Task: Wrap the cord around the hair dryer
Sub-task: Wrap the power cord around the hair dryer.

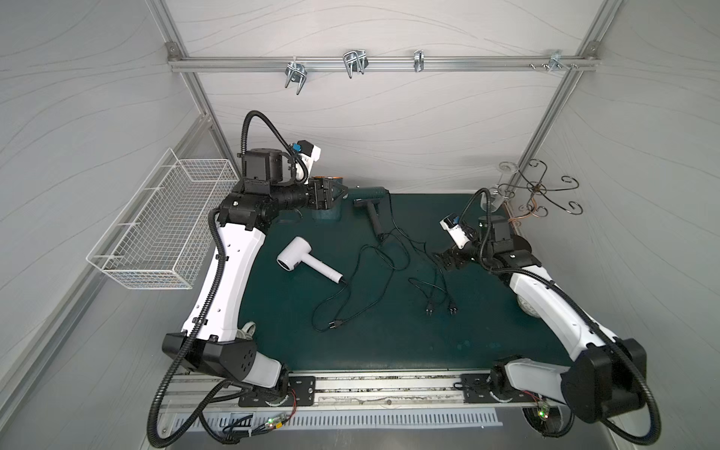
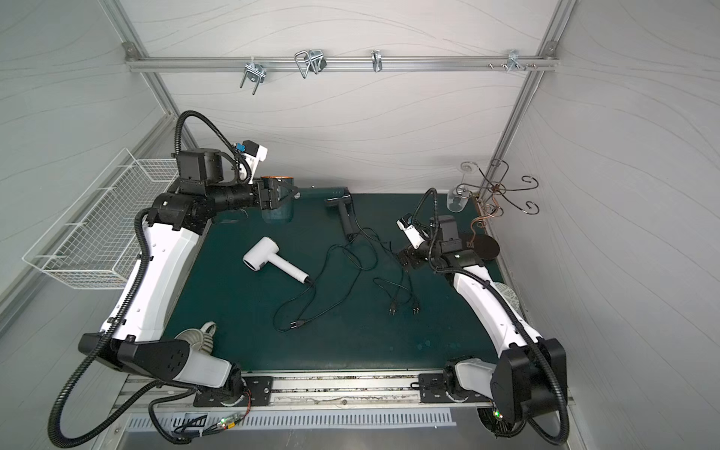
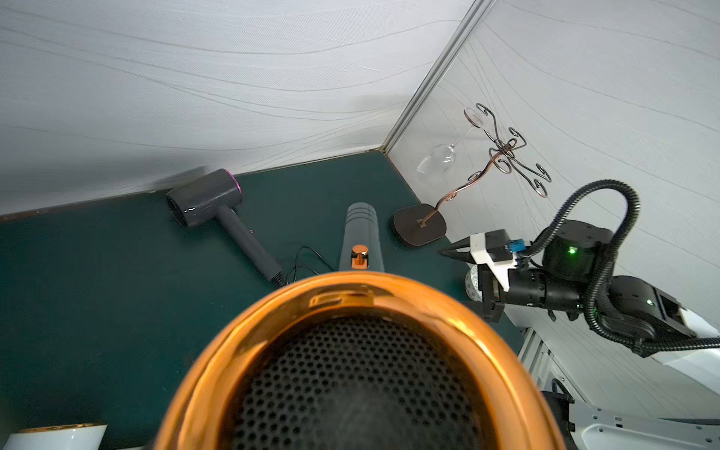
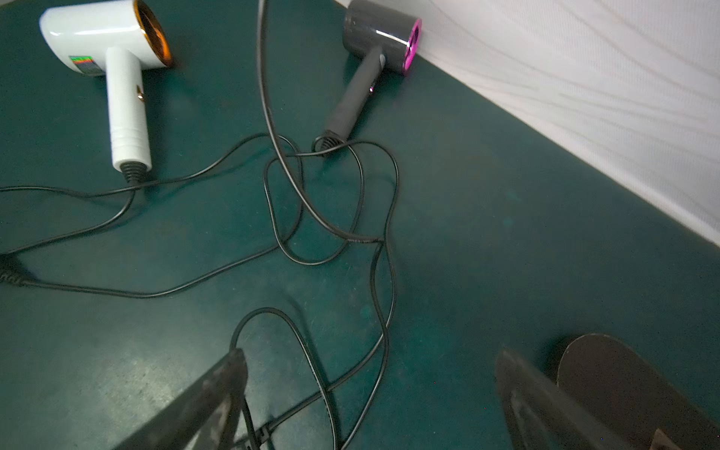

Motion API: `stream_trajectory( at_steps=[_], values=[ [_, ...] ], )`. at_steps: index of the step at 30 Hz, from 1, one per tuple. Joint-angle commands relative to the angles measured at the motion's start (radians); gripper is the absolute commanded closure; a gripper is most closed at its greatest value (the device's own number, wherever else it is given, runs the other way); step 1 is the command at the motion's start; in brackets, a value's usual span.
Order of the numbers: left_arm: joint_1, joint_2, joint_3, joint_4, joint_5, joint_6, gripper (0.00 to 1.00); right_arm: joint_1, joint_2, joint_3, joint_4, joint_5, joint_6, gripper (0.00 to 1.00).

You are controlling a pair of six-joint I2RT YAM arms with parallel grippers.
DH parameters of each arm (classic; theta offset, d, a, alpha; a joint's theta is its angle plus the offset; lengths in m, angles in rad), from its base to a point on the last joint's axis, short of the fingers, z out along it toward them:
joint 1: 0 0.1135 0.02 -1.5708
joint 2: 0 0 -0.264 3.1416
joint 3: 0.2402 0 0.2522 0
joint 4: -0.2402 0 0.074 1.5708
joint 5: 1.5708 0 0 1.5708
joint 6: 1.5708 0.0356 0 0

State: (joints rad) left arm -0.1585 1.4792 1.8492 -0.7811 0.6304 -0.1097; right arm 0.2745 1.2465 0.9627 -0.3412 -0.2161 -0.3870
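**A:** What sits beyond the left gripper's outer side?

**B:** A white wire basket (image 1: 163,226), well apart from it and off the edge of the green mat (image 1: 389,343).

**A:** And the left gripper itself?

**B:** The left gripper (image 1: 338,193) is clamped on the copper-rimmed hair dryer (image 3: 350,370) at the far edge of the mat. In the left wrist view the dryer's grille fills the foreground and its handle points away from the wrist.

**A:** Where is its cord?

**B:** The cord (image 4: 259,70) drops from the handle end to the mat and trails toward the right gripper.

**A:** What lies between the two grippers?

**B:** A white hair dryer (image 1: 290,259) lies on its side, nearer the left gripper. A dark grey hair dryer (image 1: 375,220) lies just past the held dryer's handle. Their cords cross in a loose tangle, and the plugs (image 1: 429,309) lie near the right gripper.

**A:** And the right gripper?

**B:** The right gripper (image 1: 443,262) is low over the mat with its jaws spread wide. A stretch of cord runs on the mat between its fingers (image 4: 218,393). Beyond it, in the corner, is a scrolled glass rack (image 1: 539,191) with a wine glass (image 3: 438,156) hanging upside down.
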Motion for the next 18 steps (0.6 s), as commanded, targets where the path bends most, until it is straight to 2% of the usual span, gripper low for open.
stream_trajectory(
  at_steps=[1, 7, 11, 18],
  values=[
    [0.008, 0.015, 0.093, 0.083, -0.008, 0.01, 1.0, -0.005, 0.039, -0.006, -0.018, 0.037, 0.037, 0.01],
    [0.011, 0.051, 0.196, 0.067, -0.011, 0.019, 1.0, -0.005, 0.167, 0.037, -0.099, 0.075, 0.091, 0.05],
    [0.013, 0.047, 0.206, 0.079, -0.006, 0.011, 1.0, -0.008, 0.265, 0.072, -0.146, 0.094, 0.117, 0.14],
    [0.013, 0.05, 0.249, 0.112, 0.022, -0.019, 1.0, -0.008, 0.344, 0.07, -0.113, 0.043, 0.147, 0.25]
  ],
)
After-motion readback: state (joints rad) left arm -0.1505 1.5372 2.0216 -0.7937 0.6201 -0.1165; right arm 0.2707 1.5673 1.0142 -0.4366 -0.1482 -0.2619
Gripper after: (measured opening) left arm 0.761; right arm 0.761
